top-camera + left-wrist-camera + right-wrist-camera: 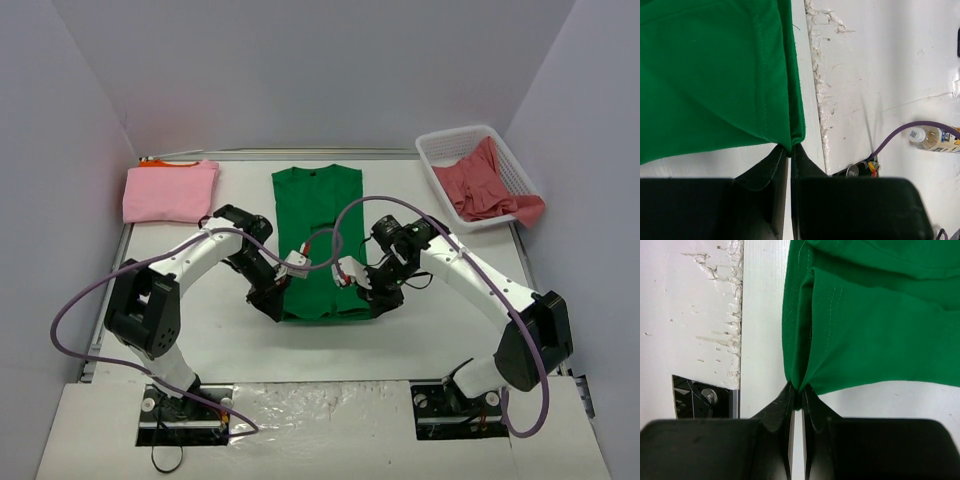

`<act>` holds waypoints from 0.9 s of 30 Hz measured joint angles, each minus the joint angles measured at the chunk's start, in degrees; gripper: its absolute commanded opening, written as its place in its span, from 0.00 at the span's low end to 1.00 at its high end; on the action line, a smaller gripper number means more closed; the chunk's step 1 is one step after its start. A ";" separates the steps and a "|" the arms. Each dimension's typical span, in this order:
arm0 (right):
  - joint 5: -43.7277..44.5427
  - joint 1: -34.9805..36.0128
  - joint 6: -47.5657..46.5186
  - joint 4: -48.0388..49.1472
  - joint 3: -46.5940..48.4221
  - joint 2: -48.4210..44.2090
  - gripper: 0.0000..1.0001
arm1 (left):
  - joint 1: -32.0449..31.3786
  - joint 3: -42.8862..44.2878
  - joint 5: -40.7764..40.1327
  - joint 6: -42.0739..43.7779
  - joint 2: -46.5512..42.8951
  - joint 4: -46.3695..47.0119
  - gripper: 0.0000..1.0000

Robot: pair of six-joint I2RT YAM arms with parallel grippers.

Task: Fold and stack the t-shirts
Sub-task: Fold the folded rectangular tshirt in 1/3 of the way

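Observation:
A bright green t-shirt (318, 230) lies folded lengthwise in the middle of the table, collar at the far end. My left gripper (272, 298) is shut on its near left hem corner, seen pinched in the left wrist view (790, 145). My right gripper (381, 297) is shut on the near right hem corner, seen in the right wrist view (799, 388). A folded light pink t-shirt (170, 190) lies at the far left on an orange one (165, 162), of which only an edge shows. A coral red t-shirt (490, 185) lies crumpled in the basket.
A white lattice basket (440, 150) stands at the far right. Grey walls close in the table on three sides. Purple cables loop from both arms. A small bottle (932, 139) lies beyond the table's near edge in the left wrist view.

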 measured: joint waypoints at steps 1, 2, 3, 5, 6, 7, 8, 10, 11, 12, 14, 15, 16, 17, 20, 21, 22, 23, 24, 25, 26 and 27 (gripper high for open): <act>-0.28 -0.20 -0.13 -0.42 0.42 -0.09 0.00 | -0.02 0.00 -0.04 0.02 0.00 0.00 0.02; -0.39 -0.35 -0.26 -0.79 0.85 -0.17 0.00 | -0.02 0.00 -0.09 -0.22 -0.04 -0.02 0.02; -0.44 -0.55 -0.31 -0.85 1.18 -0.20 0.00 | 0.02 0.02 -0.22 -0.66 -0.09 0.00 0.02; -0.46 -0.81 -0.31 -0.79 1.75 -0.22 0.00 | 0.61 0.07 -0.57 -1.90 -0.17 -0.02 0.02; -0.50 -0.98 -0.28 -0.70 1.97 -0.22 0.00 | 1.16 0.26 -0.83 -2.67 -0.17 0.00 0.02; -0.50 -1.11 -0.28 -0.63 2.16 -0.20 0.00 | 1.75 0.52 -1.07 -3.26 -0.20 0.07 0.02; -0.50 -1.29 -0.26 -0.52 2.54 -0.09 0.00 | 2.47 1.14 -1.40 -4.11 -0.20 0.11 0.02; -0.46 -1.68 -0.22 -0.17 3.52 0.37 0.00 | 3.93 3.13 -2.32 -5.46 -0.20 0.55 0.02; -0.37 -1.99 -0.13 0.07 4.26 0.83 0.00 | 4.61 4.28 -2.67 -6.10 -0.20 0.85 0.02; -0.33 -2.25 -0.09 0.22 5.03 1.31 0.00 | 5.14 5.35 -2.99 -6.67 -0.20 1.07 0.02; -0.15 -3.06 -0.02 0.79 6.78 2.51 0.00 | 6.19 7.80 -3.54 -7.58 -0.11 1.46 0.02; -0.11 -3.52 -0.04 1.03 7.69 3.17 0.00 | 6.62 9.05 -3.74 -8.02 0.09 1.57 0.02; -0.07 -3.98 -0.04 1.27 8.55 3.80 0.00 | 6.95 10.16 -3.89 -8.41 0.33 1.62 0.02; 0.04 -4.39 -0.04 1.53 9.35 4.52 0.00 | 7.30 11.32 -3.93 -8.83 0.68 1.79 0.02; 0.52 -5.29 -0.07 1.92 12.37 7.39 0.00 | 7.87 14.32 -4.28 -9.64 2.40 2.12 0.02; 0.76 -5.60 -0.07 1.84 13.86 8.70 0.00 | 8.02 15.19 -4.35 -9.88 3.17 2.10 0.02; 0.85 -5.92 -0.07 2.05 15.43 10.05 0.00 | 8.11 16.02 -4.48 -10.08 4.00 2.12 0.02; 1.09 -6.23 -0.07 2.36 16.63 11.23 0.00 | 8.20 16.63 -4.72 -10.19 4.72 2.16 0.02; 1.31 -6.62 -0.07 2.27 18.01 12.46 0.00 | 8.35 17.22 -4.96 -10.32 5.53 2.21 0.02; 1.40 -7.04 -0.09 2.36 19.34 13.60 0.00 | 8.55 17.88 -5.20 -10.36 6.29 2.14 0.02; 1.53 -7.43 -0.11 2.45 20.46 14.62 0.00 | 8.85 18.73 -5.38 -10.36 7.13 1.99 0.02; 1.64 -7.93 -0.13 2.54 21.62 15.72 0.00 | 9.18 19.61 -5.42 -10.36 7.96 1.90 0.02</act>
